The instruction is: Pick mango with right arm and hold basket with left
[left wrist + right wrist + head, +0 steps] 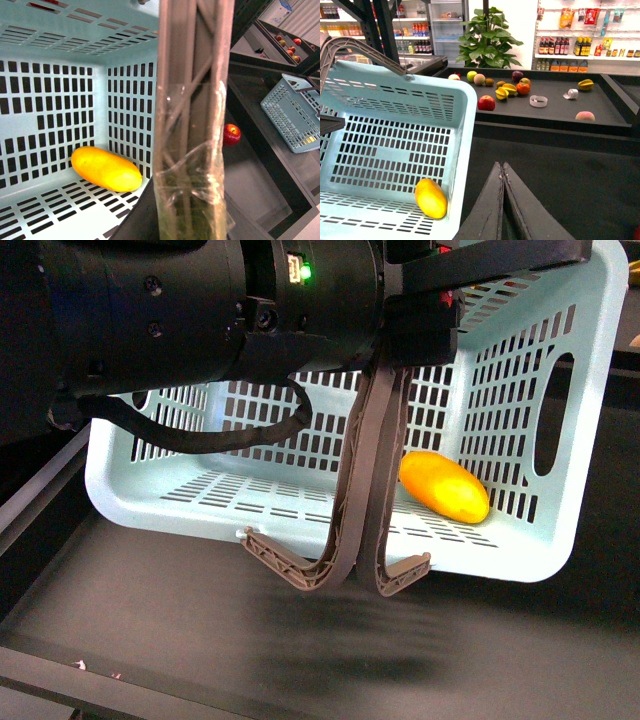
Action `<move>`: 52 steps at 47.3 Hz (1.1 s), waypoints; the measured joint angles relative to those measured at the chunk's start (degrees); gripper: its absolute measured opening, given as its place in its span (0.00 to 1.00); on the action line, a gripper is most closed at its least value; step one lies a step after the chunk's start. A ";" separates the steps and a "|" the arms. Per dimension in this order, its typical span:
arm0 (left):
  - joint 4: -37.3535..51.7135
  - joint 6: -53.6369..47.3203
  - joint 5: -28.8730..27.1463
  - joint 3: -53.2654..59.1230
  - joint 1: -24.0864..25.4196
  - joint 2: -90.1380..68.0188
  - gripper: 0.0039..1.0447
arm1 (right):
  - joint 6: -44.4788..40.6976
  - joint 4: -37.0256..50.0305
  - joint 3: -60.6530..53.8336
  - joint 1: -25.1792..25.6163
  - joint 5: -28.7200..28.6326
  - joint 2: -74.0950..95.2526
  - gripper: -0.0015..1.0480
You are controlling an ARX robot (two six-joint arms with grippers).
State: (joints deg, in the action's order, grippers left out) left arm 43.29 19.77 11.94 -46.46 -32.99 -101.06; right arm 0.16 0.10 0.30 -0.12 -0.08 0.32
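Mango is found on the basket floor at a corner, long axis roughly along the side wall. Right gripper is held well back from the basket, jaws together, empty. Handles are judged clamped by left gripper.

I can't read any writing here. The bottles and packets on the shop shelves in my right wrist view carry labels too small to read.
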 joint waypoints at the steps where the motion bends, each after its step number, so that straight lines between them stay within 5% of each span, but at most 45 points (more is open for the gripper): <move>1: 0.00 0.02 -0.02 0.00 0.00 0.00 0.09 | 0.00 0.00 0.00 0.00 0.00 0.00 0.02; 22: 0.00 -0.07 0.00 0.00 -0.02 0.00 0.09 | -0.11 0.00 0.00 0.00 0.00 -0.02 0.06; 43: 0.00 -0.04 0.00 0.00 0.00 0.00 0.09 | -0.11 0.00 0.00 0.00 0.00 -0.02 0.81; 47: 2.54 0.48 -14.10 -0.42 -1.01 -1.03 0.09 | -0.04 0.00 0.00 0.00 0.00 -0.02 0.94; 52: 1.51 6.64 -24.70 -4.00 -0.76 -3.17 0.09 | -0.11 0.00 0.00 0.00 -0.02 -0.02 0.92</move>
State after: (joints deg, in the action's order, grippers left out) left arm 44.80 26.41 -12.75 -50.46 -33.76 -104.22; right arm 0.05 0.10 0.30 -0.12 -0.10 0.30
